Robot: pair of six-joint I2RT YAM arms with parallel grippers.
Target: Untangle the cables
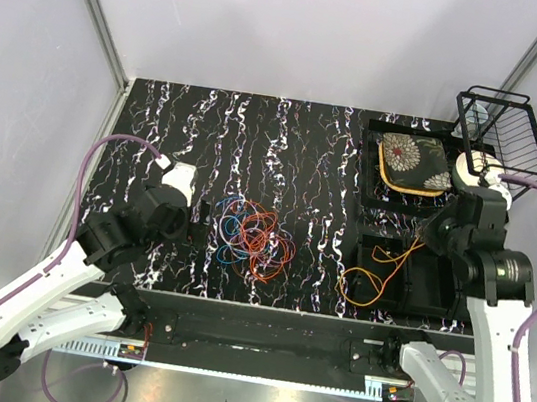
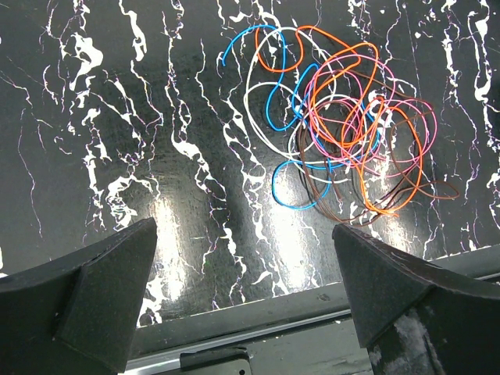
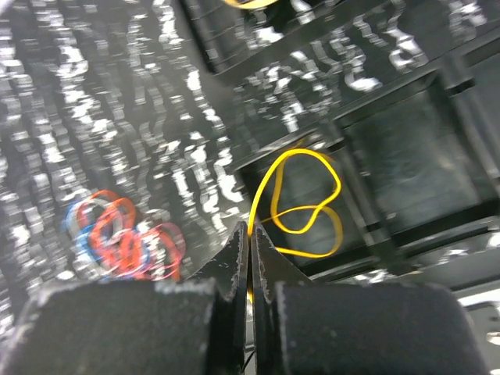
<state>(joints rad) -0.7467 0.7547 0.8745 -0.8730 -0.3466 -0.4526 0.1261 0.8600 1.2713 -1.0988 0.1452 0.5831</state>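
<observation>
The cables (image 1: 258,240) lie in a tangle of orange, red, blue, white and brown loops on the black marbled table; the same tangle (image 2: 344,117) fills the upper right of the left wrist view. My left gripper (image 1: 200,221) hovers just left of it, and its jaws (image 2: 244,230) stand wide open and empty over bare table. My right gripper (image 1: 433,231) is shut on a yellow-orange cable (image 3: 274,173), which runs out from between the tips (image 3: 251,230) and loops down over a black tray. From above, that cable (image 1: 380,263) trails from the gripper to the tray's left edge.
The black compartment tray (image 1: 432,291) sits at the right. Behind it lies a flower-patterned pad (image 1: 413,162), and a black wire rack (image 1: 508,121) stands in the far right corner. Grey walls enclose the table. A metal rail (image 2: 258,328) runs along the near edge.
</observation>
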